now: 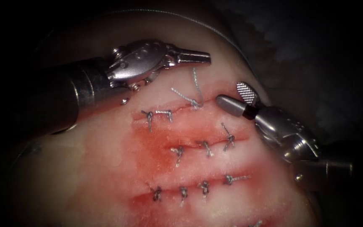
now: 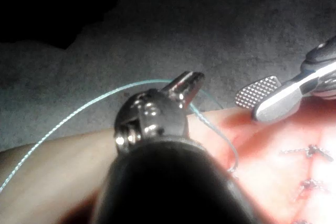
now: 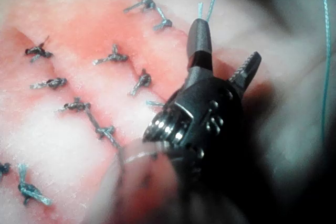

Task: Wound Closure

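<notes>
The tissue (image 1: 106,176) carries knotted stitches (image 1: 180,152), thread (image 1: 190,97) and red fluid (image 1: 148,147).

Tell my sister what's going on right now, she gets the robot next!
Left gripper: shut, above the top cut; whether it pinches the thread running past it in the left wrist view is unclear.
Right gripper: open, empty, at the right end of the top cut.
Needle: I can't spot it.
Done: the tissue has knotted stitches along at least four cuts; the newest knot on the top cut has two long tails sticking up.
Left: those tails look untrimmed. The top cut has fewer stitches than one of the lower ones, so it may need more.
</notes>
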Controlling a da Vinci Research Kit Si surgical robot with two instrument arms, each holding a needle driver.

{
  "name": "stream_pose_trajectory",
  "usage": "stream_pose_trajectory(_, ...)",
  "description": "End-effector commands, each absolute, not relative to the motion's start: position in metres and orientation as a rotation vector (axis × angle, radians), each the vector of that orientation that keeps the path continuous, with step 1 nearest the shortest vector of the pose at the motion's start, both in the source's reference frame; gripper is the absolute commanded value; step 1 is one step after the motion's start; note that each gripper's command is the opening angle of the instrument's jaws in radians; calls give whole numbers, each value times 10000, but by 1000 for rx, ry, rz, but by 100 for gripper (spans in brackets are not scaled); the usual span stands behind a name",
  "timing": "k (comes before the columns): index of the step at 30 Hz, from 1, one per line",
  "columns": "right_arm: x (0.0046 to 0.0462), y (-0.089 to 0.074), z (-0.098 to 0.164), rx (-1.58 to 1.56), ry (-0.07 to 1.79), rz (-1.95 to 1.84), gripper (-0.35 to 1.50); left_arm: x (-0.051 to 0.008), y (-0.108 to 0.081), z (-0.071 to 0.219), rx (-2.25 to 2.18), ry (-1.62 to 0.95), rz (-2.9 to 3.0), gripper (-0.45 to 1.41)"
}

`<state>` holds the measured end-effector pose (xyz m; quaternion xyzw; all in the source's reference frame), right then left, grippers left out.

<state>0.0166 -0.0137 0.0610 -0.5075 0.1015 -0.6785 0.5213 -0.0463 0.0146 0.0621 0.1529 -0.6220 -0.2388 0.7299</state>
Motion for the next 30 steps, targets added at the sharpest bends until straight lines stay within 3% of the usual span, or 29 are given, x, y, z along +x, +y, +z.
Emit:
stream_pose_trajectory(1,183,-137,612,-1226,247,-1628,130,-468,160,619,332,-1382,-527,-45)
stream_pose_trajectory(30,230,-100,658,-1179,187,-1621,133,-477,163,612,339,-1399,-537,-45)
